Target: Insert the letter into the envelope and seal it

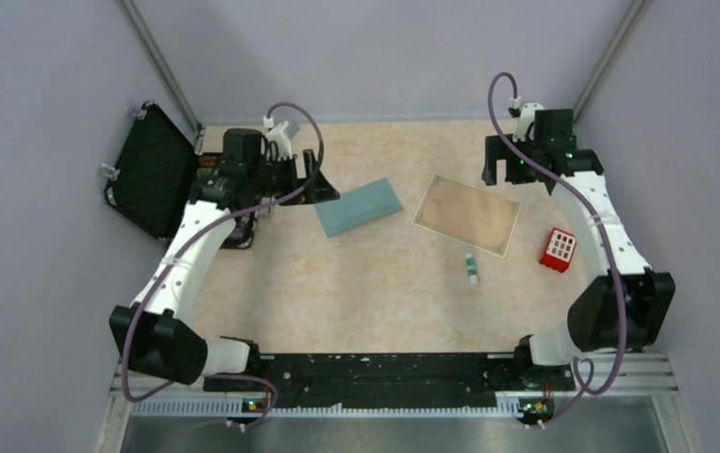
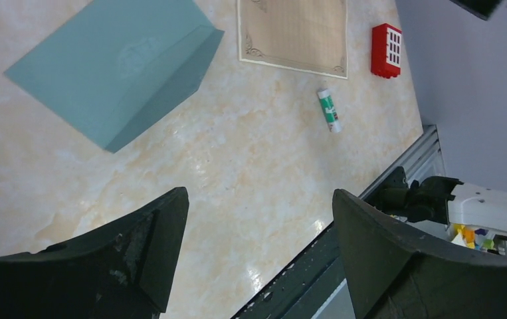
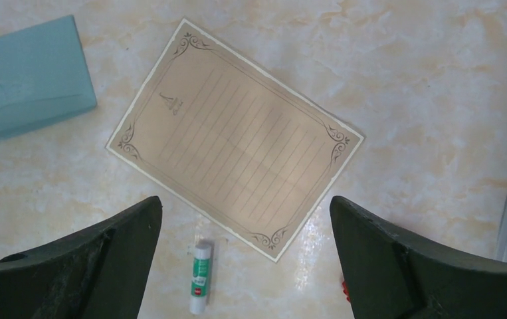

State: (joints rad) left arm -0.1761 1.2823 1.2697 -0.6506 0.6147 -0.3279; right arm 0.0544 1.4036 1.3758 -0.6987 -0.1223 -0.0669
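Teal flat paper envelope (image 1: 359,208) lies slantwise toward the table's far edge, just beside the left arm's (image 1: 182,251) parted jaws, while the beige lined letter (image 1: 466,215) lies nearer the right arm's (image 1: 611,225), also parted.

My left arm (image 1: 181,255) stretches forward and bends inward. The left end effector (image 1: 316,184) is spread wide and grips nothing. My right arm (image 1: 611,226) reaches forward too, and the right end effector (image 1: 504,175) points down, equally wide and empty.

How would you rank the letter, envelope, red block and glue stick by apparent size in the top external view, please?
Largest to smallest:
1. letter
2. envelope
3. red block
4. glue stick
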